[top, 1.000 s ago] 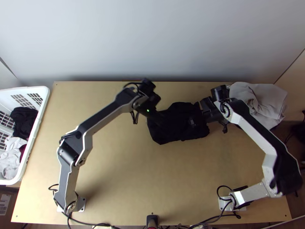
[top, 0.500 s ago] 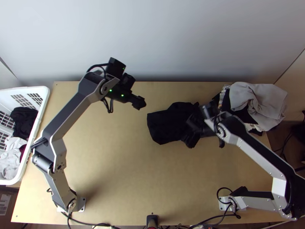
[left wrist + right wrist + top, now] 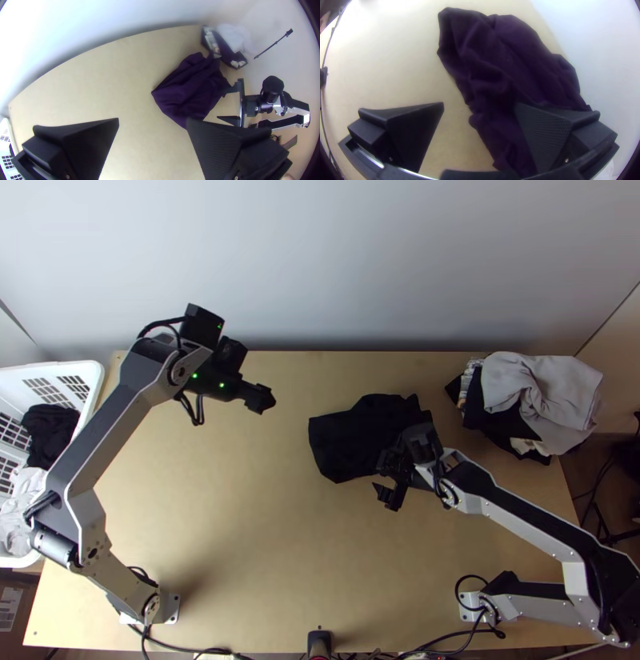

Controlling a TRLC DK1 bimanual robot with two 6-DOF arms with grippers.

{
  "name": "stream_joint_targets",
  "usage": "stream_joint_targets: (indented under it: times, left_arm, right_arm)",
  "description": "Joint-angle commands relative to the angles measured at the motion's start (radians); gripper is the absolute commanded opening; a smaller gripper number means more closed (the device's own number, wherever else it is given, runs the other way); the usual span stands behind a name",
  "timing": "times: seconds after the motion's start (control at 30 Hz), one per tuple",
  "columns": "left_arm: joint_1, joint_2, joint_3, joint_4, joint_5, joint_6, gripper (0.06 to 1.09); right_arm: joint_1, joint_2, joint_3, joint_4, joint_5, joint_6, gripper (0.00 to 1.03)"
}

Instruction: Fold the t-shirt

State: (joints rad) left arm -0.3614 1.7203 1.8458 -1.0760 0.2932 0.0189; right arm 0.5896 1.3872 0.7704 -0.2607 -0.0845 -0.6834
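T-shirt [image 3: 340, 440], dark, folded into a rough, creased bundle just right of centre in the top view. Long axis mainly across the frame, rising slightly toward the right; straighter end toward the left, with a corner pointing down, and an uneven, rumpled end toward the upper right. Below it, light wooden table [image 3: 240, 540], bare through the middle and lower centre of the frame; behind it, plain pale wall [image 3: 320, 260] across the top. At the left edge, white basket [image 3: 98, 378] with dark cloth [image 3: 50, 432] and pale cloth [image 3: 18, 496] inside. At the upper right, loose stack of garments: light grey cloth [image 3: 552, 396] draped over darker cloth [image 3: 496, 424]. At the bottom edge, small black device [image 3: 318, 642] among black cables [image 3: 472, 633]. Left gripper [image 3: 262, 398] at the upper left of centre, above the table and well apart from the t-shirt; in its own wrist view, fingers [image 3: 83, 143] spread wide, with nothing between them, and the cloth beyond the tips. Right gripper [image 3: 382, 473] at the lower right part of the t-shirt, likewise with fingers [image 3: 550, 133] spread; in its own wrist view, one finger overlapping the cloth and the other over bare wood. Contact between finger and fabric impossible to tell; no grip on the t-shirt.
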Motion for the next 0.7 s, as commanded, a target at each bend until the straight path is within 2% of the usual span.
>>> stream_joint_targets:
  times: [0.0, 0.27, 0.6, 0.67]
  left_arm:
    - [0.027, -0.039, -0.049, -0.001, -0.005, -0.002, 1.04]
    - [0.036, -0.045, -0.066, -0.001, -0.005, 0.003, 1.04]
    - [0.045, -0.051, -0.083, -0.001, -0.003, 0.006, 1.04]
    - [0.049, -0.054, -0.085, -0.002, -0.003, 0.006, 1.04]
  right_arm:
    - [-0.010, 0.030, -0.120, 0.198, 0.038, -0.059, 0.99]
    - [-0.002, 0.046, -0.217, 0.425, 0.086, -0.122, 0.99]
    - [0.012, 0.177, -0.223, 0.563, 0.132, -0.111, 0.98]
    - [0.015, 0.193, -0.220, 0.597, 0.150, -0.104, 0.92]
